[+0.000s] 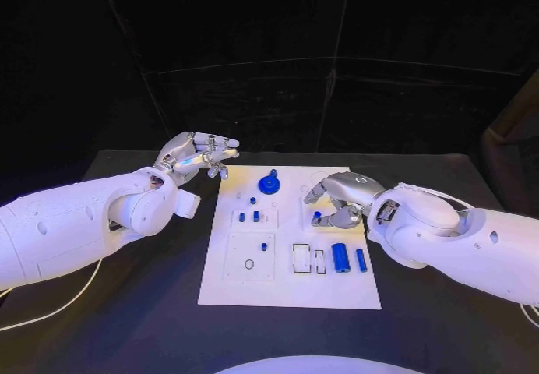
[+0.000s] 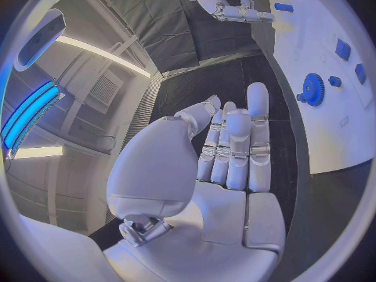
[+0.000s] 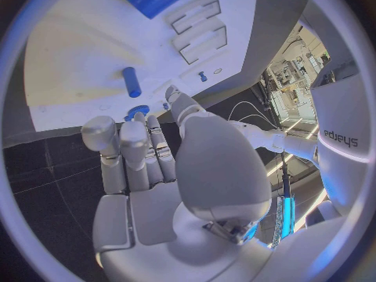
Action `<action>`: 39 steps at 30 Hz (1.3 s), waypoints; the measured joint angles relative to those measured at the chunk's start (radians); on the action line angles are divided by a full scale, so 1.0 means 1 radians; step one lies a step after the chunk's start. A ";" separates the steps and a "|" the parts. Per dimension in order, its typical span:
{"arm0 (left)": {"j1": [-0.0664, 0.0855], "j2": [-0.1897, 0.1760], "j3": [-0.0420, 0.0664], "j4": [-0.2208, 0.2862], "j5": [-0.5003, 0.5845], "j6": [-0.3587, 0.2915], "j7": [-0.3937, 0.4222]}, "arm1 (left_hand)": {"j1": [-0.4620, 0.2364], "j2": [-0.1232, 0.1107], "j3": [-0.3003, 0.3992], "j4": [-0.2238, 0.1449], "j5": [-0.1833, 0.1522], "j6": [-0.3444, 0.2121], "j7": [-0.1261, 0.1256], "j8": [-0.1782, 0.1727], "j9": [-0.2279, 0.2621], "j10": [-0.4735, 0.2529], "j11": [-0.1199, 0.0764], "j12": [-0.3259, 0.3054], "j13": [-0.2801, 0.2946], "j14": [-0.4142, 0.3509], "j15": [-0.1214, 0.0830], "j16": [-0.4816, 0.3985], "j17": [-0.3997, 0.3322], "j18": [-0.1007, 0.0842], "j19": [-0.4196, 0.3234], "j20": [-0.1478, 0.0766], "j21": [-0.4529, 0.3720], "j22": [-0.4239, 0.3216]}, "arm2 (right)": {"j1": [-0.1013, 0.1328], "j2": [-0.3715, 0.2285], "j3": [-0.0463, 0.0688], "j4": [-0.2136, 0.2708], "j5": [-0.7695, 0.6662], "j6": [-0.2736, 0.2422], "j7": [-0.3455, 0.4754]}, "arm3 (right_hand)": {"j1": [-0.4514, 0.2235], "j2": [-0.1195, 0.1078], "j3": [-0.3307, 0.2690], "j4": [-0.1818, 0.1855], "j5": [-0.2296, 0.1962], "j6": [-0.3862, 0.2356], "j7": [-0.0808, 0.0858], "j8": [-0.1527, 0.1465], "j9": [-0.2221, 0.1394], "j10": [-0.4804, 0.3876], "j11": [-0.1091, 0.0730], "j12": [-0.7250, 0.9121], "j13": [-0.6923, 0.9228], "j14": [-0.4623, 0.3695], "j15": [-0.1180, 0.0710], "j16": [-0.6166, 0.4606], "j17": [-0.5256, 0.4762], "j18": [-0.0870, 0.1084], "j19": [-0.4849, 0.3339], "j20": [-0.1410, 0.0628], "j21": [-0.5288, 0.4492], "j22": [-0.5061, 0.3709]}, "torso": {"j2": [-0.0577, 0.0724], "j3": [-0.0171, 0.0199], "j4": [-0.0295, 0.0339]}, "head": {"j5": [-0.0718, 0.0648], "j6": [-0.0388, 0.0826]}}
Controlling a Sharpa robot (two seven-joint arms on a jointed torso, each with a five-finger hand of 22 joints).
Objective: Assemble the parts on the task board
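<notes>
The white task board lies in the middle of the black table. A blue gear stands near its far edge and is also in the left wrist view. Small blue pegs stand left of centre. A blue cylinder and a blue bar lie at the near right. My right hand hovers over the board's right side, holding nothing, its fingertips close to a short blue peg. My left hand floats beyond the board's far left corner, fingers extended and empty.
Two rectangular slots and a raised square block with a peg sit on the board's near half. Black table surrounds the board on all sides. A white cable trails under my left arm.
</notes>
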 measured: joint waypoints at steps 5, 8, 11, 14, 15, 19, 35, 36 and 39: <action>0.000 0.001 0.000 0.000 0.000 0.001 -0.001 | 0.000 0.000 0.000 0.000 0.000 0.000 0.000 0.000 0.000 0.000 0.000 0.000 0.000 0.000 0.000 0.000 0.000 0.000 0.000 0.000 0.000 0.000 | 0.004 0.002 0.001 -0.019 -0.001 0.019 -0.015 | 0.015 0.013 -0.014 0.005 0.000 0.000 0.000 0.000 0.000 -0.005 0.002 0.006 0.000 0.000 0.000 0.000 -0.006 0.000 -0.004 0.004 -0.003 -0.005 | 0.001 0.0003 0.0013 | -0.002 0.002; 0.000 0.001 0.000 0.000 0.000 0.001 -0.001 | 0.000 0.000 0.000 0.000 0.000 0.000 0.000 0.000 0.000 0.000 0.000 0.000 0.000 0.000 0.000 0.000 0.000 0.000 0.000 0.000 0.000 0.000 | 0.004 0.009 0.001 -0.030 -0.005 0.034 -0.023 | 0.023 0.021 -0.017 0.007 0.000 0.000 0.000 0.000 0.000 -0.005 0.002 0.011 0.000 0.000 0.000 -0.004 -0.009 0.000 -0.004 0.004 -0.007 -0.007 | 0.001 0.0003 0.0016 | -0.002 0.002; 0.000 0.001 0.000 -0.001 0.000 0.002 -0.001 | 0.000 0.000 0.000 0.000 0.000 0.000 0.000 0.000 0.000 0.000 0.000 0.000 0.000 0.000 0.000 0.000 0.000 0.000 0.000 0.000 0.000 0.000 | 0.005 0.015 0.001 -0.037 -0.008 0.051 -0.029 | 0.036 0.034 -0.019 0.005 0.000 0.000 0.000 0.000 0.001 -0.004 0.001 0.027 0.000 0.000 0.000 -0.004 -0.009 0.000 -0.004 0.004 -0.007 -0.007 | 0.001 0.0001 0.0018 | -0.003 0.002; 0.000 0.001 0.000 -0.001 0.000 0.002 -0.002 | 0.000 0.000 0.000 0.000 0.000 0.000 0.000 0.000 0.000 0.000 0.000 0.000 0.000 0.000 0.000 0.000 0.000 0.000 0.000 0.000 0.000 0.000 | 0.005 0.021 0.001 -0.041 -0.012 0.070 -0.031 | 0.046 0.044 -0.019 0.005 0.000 0.012 -0.012 0.000 0.002 0.022 -0.009 0.043 0.002 0.000 0.000 -0.004 -0.008 0.000 0.000 0.000 -0.007 -0.002 | 0.001 0.0000 0.0019 | -0.003 0.000; 0.000 0.001 0.000 -0.001 0.000 0.002 -0.002 | 0.000 0.000 0.000 0.000 0.000 0.000 0.000 0.000 0.000 0.000 0.000 0.000 0.000 0.000 0.000 0.000 0.000 0.000 0.000 0.000 0.000 0.000 | 0.005 0.023 0.001 -0.042 -0.013 0.078 -0.032 | 0.050 0.048 -0.019 0.005 0.000 0.016 -0.016 0.000 0.003 0.032 -0.010 0.047 0.002 0.000 0.000 -0.004 -0.007 0.000 0.003 -0.003 -0.007 0.002 | 0.001 0.0000 0.0019 | -0.002 0.000; 0.000 0.001 0.000 -0.001 0.000 0.002 -0.002 | 0.000 0.000 0.000 0.000 0.000 0.000 0.000 0.000 0.000 0.000 0.000 0.000 0.000 0.000 0.000 0.000 0.000 0.000 0.000 0.000 0.000 0.000 | 0.005 0.032 0.001 -0.045 -0.016 0.107 -0.032 | 0.060 0.058 -0.016 0.002 0.000 0.044 -0.019 0.004 0.004 0.085 -0.022 0.063 0.001 0.009 -0.009 0.002 0.003 0.000 0.027 -0.014 0.016 0.035 | 0.002 0.0003 0.0019 | -0.001 -0.002; 0.000 0.001 0.000 -0.002 0.000 0.003 -0.003 | 0.000 0.000 0.000 0.000 0.000 0.000 0.000 0.000 0.000 0.000 0.000 0.000 0.000 0.000 0.000 0.000 0.000 0.000 0.000 0.000 0.000 0.000 | 0.007 0.049 0.002 -0.059 -0.030 0.172 -0.036 | 0.100 0.098 0.116 0.004 -0.085 0.170 -0.024 0.030 0.009 0.263 -0.052 0.022 -0.002 0.010 -0.036 0.080 0.088 -0.016 0.099 -0.041 0.098 0.160 | 0.001 0.0014 0.0012 | -0.002 -0.006; 0.000 0.001 0.000 -0.002 0.000 0.003 -0.003 | 0.000 0.000 0.000 0.000 0.000 0.000 0.000 0.000 0.000 0.000 0.000 0.000 0.000 0.000 0.000 0.000 0.000 0.000 0.000 0.000 0.000 0.000 | 0.007 0.050 0.001 -0.060 -0.033 0.170 -0.037 | 0.104 0.102 0.132 -0.001 -0.097 0.177 -0.024 0.031 0.009 0.273 -0.053 0.019 -0.002 0.010 -0.036 0.083 0.093 -0.016 0.102 -0.042 0.103 0.168 | 0.001 0.0014 0.0012 | -0.003 -0.007; 0.000 0.001 0.000 -0.002 0.000 0.003 -0.003 | 0.000 0.000 0.000 0.000 0.000 0.000 0.000 0.000 0.000 0.000 0.000 0.000 0.000 0.000 0.000 0.000 0.000 0.000 0.000 0.000 0.000 0.000 | 0.006 0.051 0.001 -0.061 -0.039 0.161 -0.039 | 0.109 0.105 0.161 -0.009 -0.103 0.193 -0.027 0.035 0.009 0.294 -0.056 0.011 -0.002 0.013 -0.038 0.090 0.100 -0.016 0.108 -0.043 0.109 0.180 | 0.001 0.0014 0.0012 | -0.004 -0.007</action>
